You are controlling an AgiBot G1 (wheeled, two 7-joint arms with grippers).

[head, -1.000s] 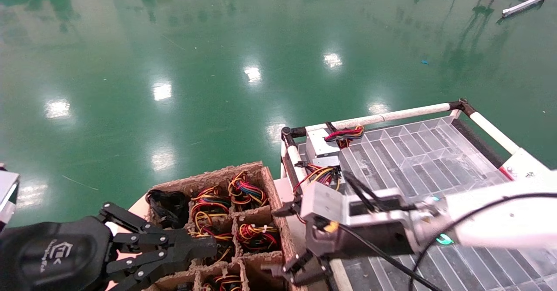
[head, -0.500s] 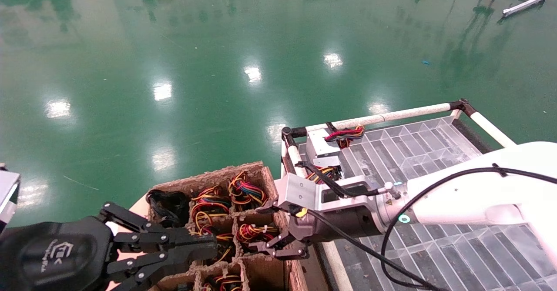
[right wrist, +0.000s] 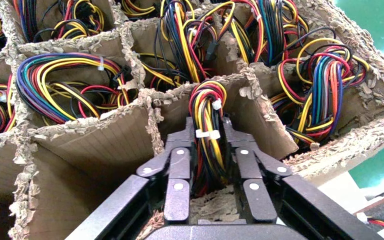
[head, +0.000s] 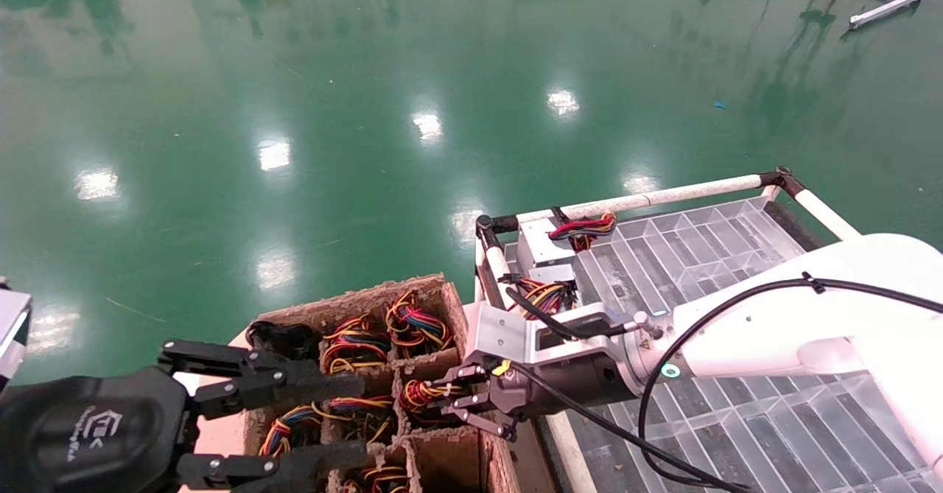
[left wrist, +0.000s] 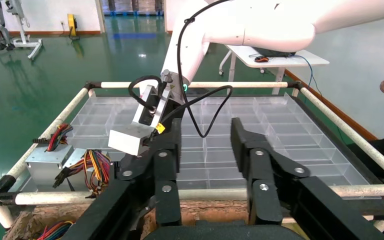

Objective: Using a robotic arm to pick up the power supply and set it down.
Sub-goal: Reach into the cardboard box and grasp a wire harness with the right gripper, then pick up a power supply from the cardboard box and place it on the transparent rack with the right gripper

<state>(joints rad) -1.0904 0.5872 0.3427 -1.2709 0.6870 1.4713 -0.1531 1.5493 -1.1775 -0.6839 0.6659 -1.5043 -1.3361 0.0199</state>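
The power supply sits in a cell of the cardboard crate; only its red, yellow and black wire bundle shows, and the metal box is hidden below. My right gripper, on the white robotic arm, reaches down into that cell. It is closing on the bundle, with a black finger on each side. My left gripper hovers over the crate's left cells, open and holding nothing.
The cardboard crate has several cells filled with similar wire bundles. To its right lies a clear divided tray inside a white tube frame. Two silver power supplies rest in the tray's far left corner. Green floor lies beyond.
My right gripper moved left and down from the tray's edge into the crate cell and is closing on the wire bundle. My left gripper's fingers spread open.
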